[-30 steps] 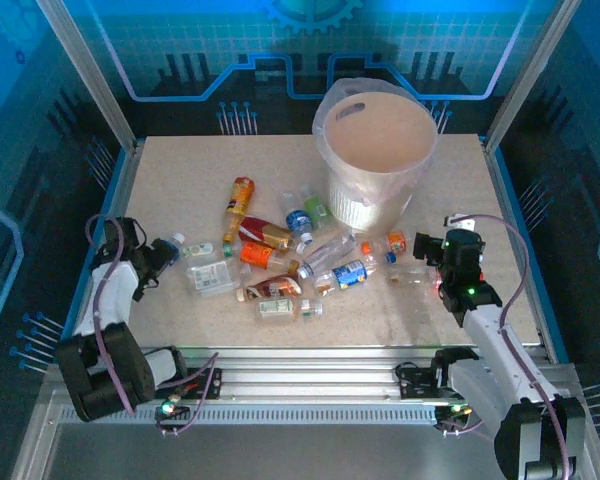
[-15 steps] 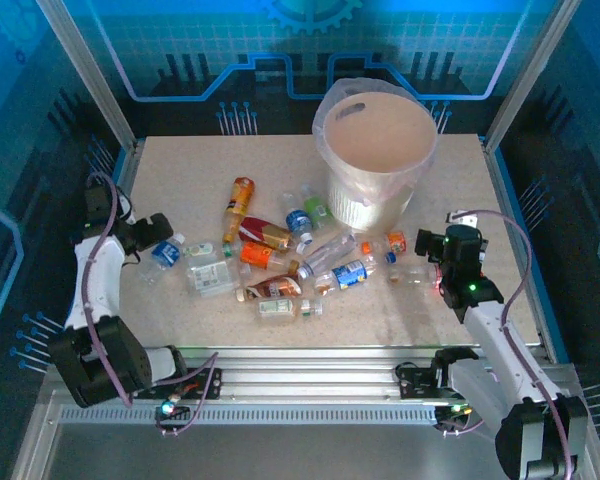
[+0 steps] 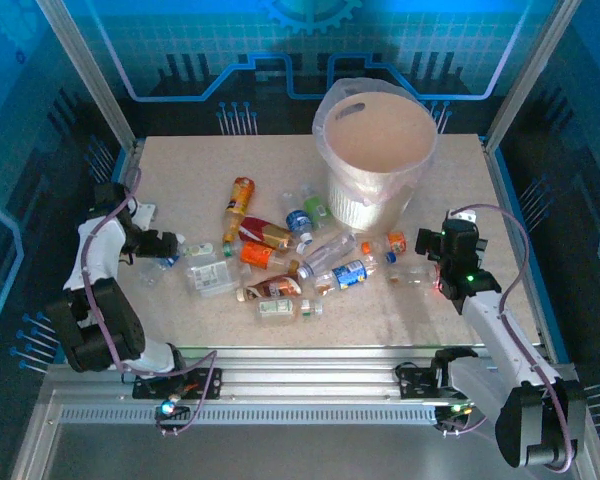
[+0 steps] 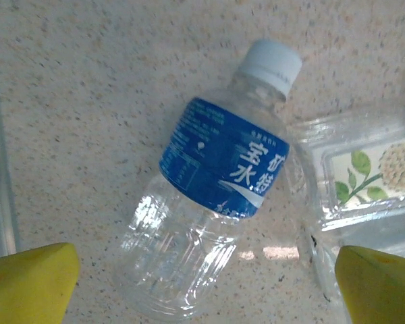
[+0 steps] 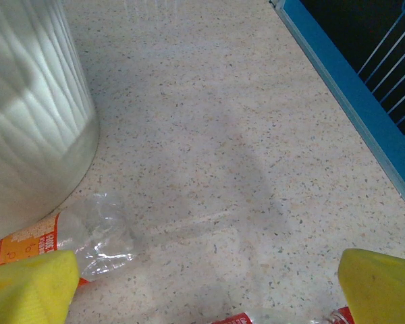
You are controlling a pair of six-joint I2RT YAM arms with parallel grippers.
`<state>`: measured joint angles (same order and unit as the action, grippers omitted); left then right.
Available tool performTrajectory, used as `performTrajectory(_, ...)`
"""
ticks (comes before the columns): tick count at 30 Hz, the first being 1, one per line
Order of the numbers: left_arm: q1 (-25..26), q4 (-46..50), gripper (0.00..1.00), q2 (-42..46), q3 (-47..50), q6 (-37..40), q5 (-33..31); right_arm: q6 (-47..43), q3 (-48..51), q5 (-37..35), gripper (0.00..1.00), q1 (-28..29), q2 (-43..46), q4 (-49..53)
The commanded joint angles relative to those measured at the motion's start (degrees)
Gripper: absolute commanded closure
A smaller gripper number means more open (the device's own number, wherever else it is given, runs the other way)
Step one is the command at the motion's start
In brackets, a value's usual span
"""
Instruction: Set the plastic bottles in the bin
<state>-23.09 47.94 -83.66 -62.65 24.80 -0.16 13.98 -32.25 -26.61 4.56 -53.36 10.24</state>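
We are hovering the left gripper, released, over a blue-labelled water bottle lying well left of the bin. The right gripper, also released, is hovering right of the bin, near a crushed orange-labelled bottle. Remaining plastic bottles are lying before the bin.

A robot test cell in a lab or showroom — a speckled table boxed in by metal posts and blue panels printed with circuit lines and a gear. Two cabled arms are bolted to a slotted rail at its near edge
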Motion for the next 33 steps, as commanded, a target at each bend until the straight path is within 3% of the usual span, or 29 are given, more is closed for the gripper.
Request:
performTrajectory(1,-0.39,4.26,0.01,-2.69,-2.24,3.82,-0.48,0.61,-1.24,-0.84,0.00,0.83,1.07,0.57)
performTrajectory(7,-0.02,4.71,0.01,-8.32,-2.69,3.47,-3.71,0.66,-0.63,-1.04,0.00,0.81,2.02,0.68)
performTrajectory(22,0.23,0.22,0.03,-20.90,-8.51,2.11,-4.23,0.20,1.40,-2.23,0.00,0.81,4.23,-0.14)
performTrajectory(26,0.20,0.96,0.12,-23.92,-10.31,1.24,-4.76,0.00,1.49,-2.41,0.00,0.87,4.32,-0.22)
performTrajectory(33,0.27,0.82,0.44,-25.23,-11.59,-0.17,-3.55,0.08,1.76,-2.42,0.00,0.83,4.71,-0.11)
